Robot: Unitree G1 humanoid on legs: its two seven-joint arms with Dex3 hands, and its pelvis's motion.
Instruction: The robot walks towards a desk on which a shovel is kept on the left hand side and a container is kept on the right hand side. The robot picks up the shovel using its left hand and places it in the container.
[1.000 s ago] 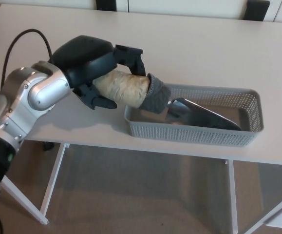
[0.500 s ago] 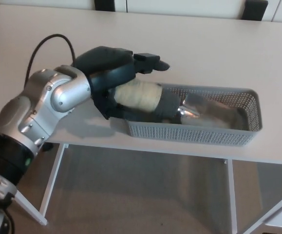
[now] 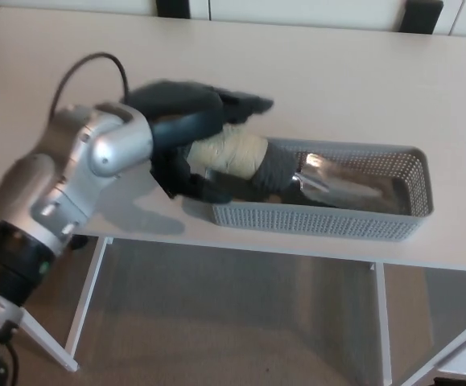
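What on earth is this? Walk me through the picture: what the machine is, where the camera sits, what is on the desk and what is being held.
This is a humanoid robot seen from a camera on its own head, looking down at a pale desk. The silver arm coming in from the picture's left is the robot's left arm, ending in a black left hand with a thumb and two thick fingers. The right hand does not show.

On the desk stands a grey perforated container, a long shallow basket. The hand is letting go of the tan handle of a small shovel, a garden trowel. Its metal blade lies inside the container, while the handle sticks out over the container's left end. The picture is a little blurred.
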